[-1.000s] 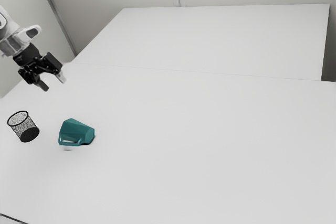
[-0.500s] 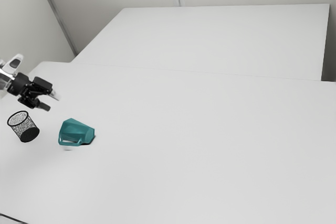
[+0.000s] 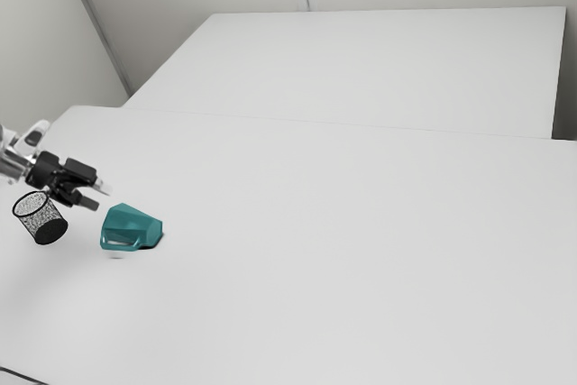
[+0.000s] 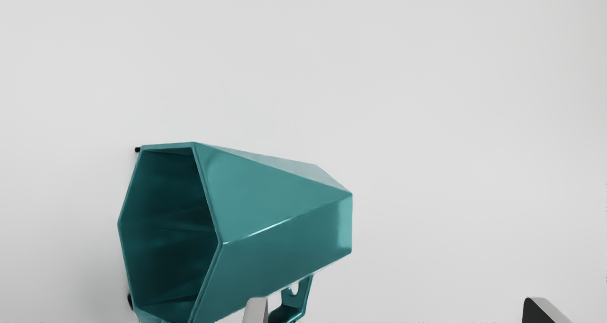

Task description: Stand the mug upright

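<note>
Glossy teal faceted mug (image 3: 131,227) on its side, exterior view's left; likely stiff, slick; pinch narrow base (image 4: 345,223). Black gripper (image 3: 102,197) spread, empty.

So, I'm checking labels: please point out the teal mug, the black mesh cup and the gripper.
Teal mug (image 4: 284,242): wrist view, outer side wall.
Black mesh cup (image 3: 38,215): exterior view, mesh wall.
Gripper (image 3: 99,197): exterior view, midway between fingertips.

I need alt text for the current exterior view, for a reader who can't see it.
A teal mug lies on its side on a white table, toward the exterior view's left. The arm's open gripper hovers close to it, holding nothing, and a black mesh cup sits farther toward the exterior view's left.
</note>
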